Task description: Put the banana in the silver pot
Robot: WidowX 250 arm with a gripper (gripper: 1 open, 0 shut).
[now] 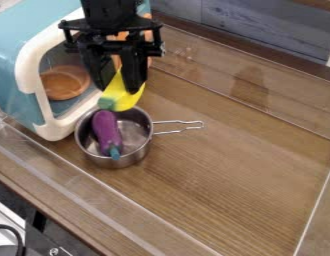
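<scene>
Single black arm came down from the top of the frame, upper part cut off by the edge. Gripper [121, 74] was closed on the banana [121, 94], fingers dark and blending together, so exact contact points were hard to make out. Banana's upper part was partly hidden between the fingers; lower yellow part and green tip showed. It hung tilted over the far rim of the silver pot [138, 158], not resting inside; whether the green tip touched the rim, could not tell. Purple eggplant [108, 131] lay in the pot, greenish end toward the near wall, covering some of the pot floor. Pot's wire handle [179, 127] pointed right across the wooden counter [241, 170]. Light blue bin [13, 62] with white edge stood at left, cut off by the frame; brownish-orange bowl [66, 82] inside it, its right side near the arm. Something orange [156, 36] showed behind the arm, mostly hidden, identity unclear. Dark cable [10, 232] at lower left ran out of frame, small parts beside it too unclear to name.
</scene>
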